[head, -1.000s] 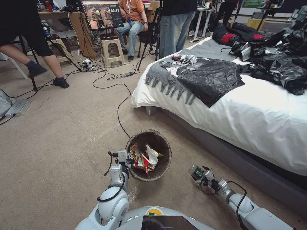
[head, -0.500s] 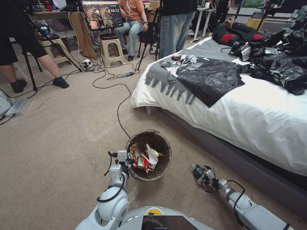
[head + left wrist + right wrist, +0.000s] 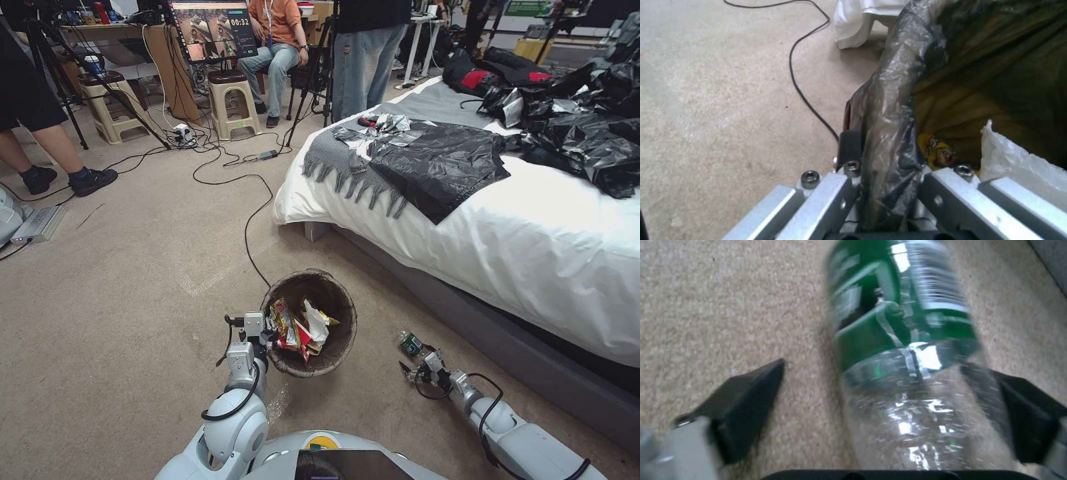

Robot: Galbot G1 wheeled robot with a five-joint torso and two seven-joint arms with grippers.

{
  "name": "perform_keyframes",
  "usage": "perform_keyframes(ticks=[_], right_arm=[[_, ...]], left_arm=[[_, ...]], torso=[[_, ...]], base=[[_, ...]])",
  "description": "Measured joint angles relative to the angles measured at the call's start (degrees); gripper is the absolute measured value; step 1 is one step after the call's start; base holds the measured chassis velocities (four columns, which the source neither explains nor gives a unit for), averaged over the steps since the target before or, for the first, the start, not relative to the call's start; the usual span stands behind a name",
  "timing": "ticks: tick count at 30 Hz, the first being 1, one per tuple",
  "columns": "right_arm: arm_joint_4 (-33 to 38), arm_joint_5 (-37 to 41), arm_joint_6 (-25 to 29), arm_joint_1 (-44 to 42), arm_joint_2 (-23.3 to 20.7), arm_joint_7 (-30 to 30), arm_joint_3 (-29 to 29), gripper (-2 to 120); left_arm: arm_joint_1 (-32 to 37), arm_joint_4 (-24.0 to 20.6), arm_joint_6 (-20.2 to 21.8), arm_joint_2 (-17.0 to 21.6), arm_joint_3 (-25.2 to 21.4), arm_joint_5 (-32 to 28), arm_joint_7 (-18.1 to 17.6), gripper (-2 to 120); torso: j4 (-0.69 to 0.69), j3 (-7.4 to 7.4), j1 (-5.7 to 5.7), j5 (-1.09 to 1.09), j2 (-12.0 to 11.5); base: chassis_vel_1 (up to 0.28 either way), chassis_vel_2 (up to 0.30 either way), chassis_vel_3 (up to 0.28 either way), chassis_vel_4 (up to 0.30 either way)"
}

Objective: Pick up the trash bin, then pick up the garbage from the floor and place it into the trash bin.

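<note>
A wide stretch of bare beige carpet (image 3: 133, 280) is left open to the robot's left and ahead, crossed only by a black cable (image 3: 248, 233) that runs toward the bin. On the right, the room is closed off by the bed (image 3: 533, 247), whose dark base edge runs diagonally close beside the right arm. The trash bin (image 3: 337, 303), lined with a dark bag and partly filled with snack wrappers (image 3: 293, 330) and a white tissue (image 3: 316, 321), is held at its left rim by the left gripper (image 3: 887, 186), clamped over the bag-wrapped edge. The clear green-labelled bottle (image 3: 902, 350) lies on the carpet between bin and bed base. The right gripper (image 3: 889, 413) is spread wide around it, one fingertip (image 3: 751, 386) well apart from the bottle.
</note>
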Motion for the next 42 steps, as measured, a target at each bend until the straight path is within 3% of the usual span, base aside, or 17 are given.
perform_keyframes(ticks=[7,14,28,42], right_arm=[[-1.1,-0.3,0.0,1.1,0.4,0.6,-0.3,60],[-1.6,-0.4,-0.5,1.8,0.5,1.6,-0.4,43],[0.9,-2.1,-0.5,0.7,0.4,4.9,1.5,32],[20.4,0.7,-2.6,-4.2,-1.3,11.4,8.2,32]], left_arm=[[-0.1,0.1,0.0,0.0,0.0,0.0,0.0,0],[-0.3,0.1,0.0,0.0,0.1,-0.2,-0.1,0],[-0.4,0.2,0.2,0.4,0.4,-0.4,-0.3,0],[-0.4,0.1,0.2,0.6,0.8,-0.5,-0.3,0]], torso=[[0.02,0.00,0.00,0.04,0.0],[0.02,0.00,0.00,0.03,0.0],[0.00,0.00,0.00,0.02,0.0],[0.03,0.00,0.00,0.02,0.0]], base=[[0.000,0.000,0.000,0.000],[0.000,0.000,0.000,0.000],[0.000,0.000,0.000,0.000],[0.000,0.000,0.000,0.000]])
